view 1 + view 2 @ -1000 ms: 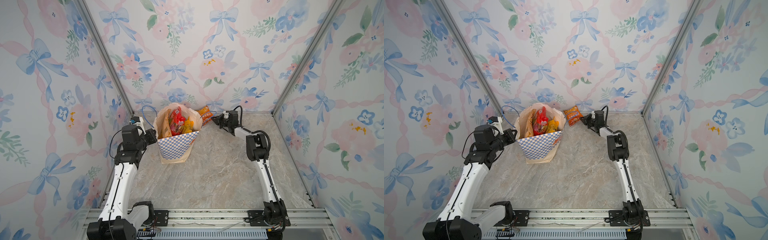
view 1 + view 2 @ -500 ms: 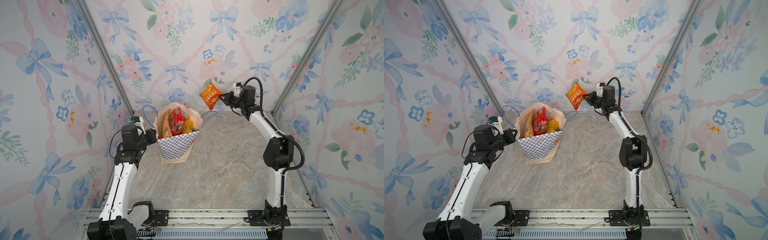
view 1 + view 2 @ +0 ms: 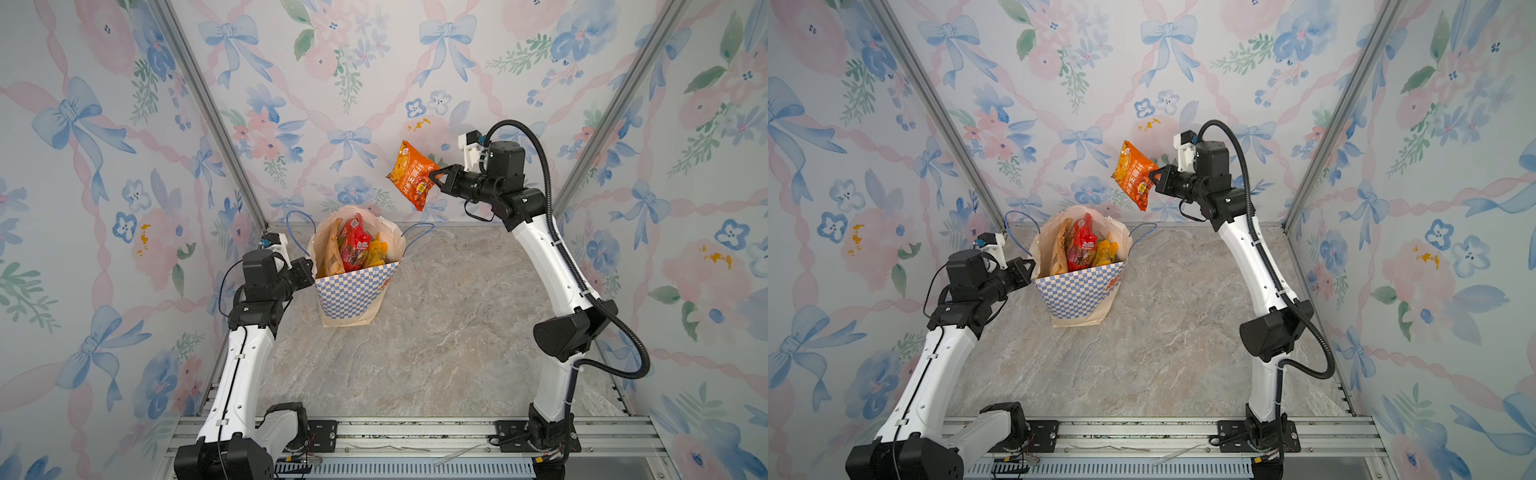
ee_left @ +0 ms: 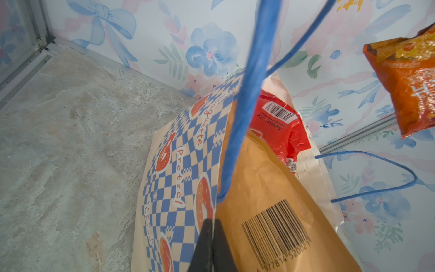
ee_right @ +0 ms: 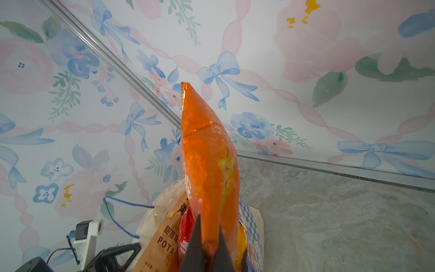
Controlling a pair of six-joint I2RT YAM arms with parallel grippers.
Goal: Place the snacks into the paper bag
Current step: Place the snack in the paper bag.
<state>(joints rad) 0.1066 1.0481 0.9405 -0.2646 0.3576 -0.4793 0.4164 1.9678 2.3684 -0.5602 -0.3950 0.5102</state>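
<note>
Paper bag (image 3: 353, 291), tall, blue-&-white check outside w/ cream base band & cream inside, stands on matte grey-beige marble-look tabletop (image 3: 415, 340) near the back wall. Its mouth is splayed wide & the sides taper to a narrow base. Left wrist view shows orange pretzel prints & script on the check.

Thin twisted blue cord handles (image 3: 297, 218) loop out, one per side.

Inside the bag, upright & poking above the rim:
- flat tan kraft pouch (image 3: 328, 253), matte, w/ black barcode
- glossy crinkled red packet (image 3: 353, 245) w/ white barcode label
- shiny yellow packet (image 3: 376, 253), lower, towards the right arm's side

Right gripper (image 3: 434, 173) is up in the air, above & to the right-arm side of the bag mouth. Its jaws are clamped tight on one edge of a puffy, shiny orange foil packet (image 3: 411, 178), pillow-shaped w/ crimped end seams & pale lettering. The packet hangs tilted, clear of the bag.

Left gripper (image 3: 311, 266) is low at the bag's rim on the left arm's side, jaws closed, pinching the paper edge just beside the kraft pouch.

Walls (image 3: 353, 83) are smooth, w/ floral & bow print and metal corner strips.

Count: 1 bag, 2 handles, 3 packs seen in the bag, 1 pack held, 2 arms.
</note>
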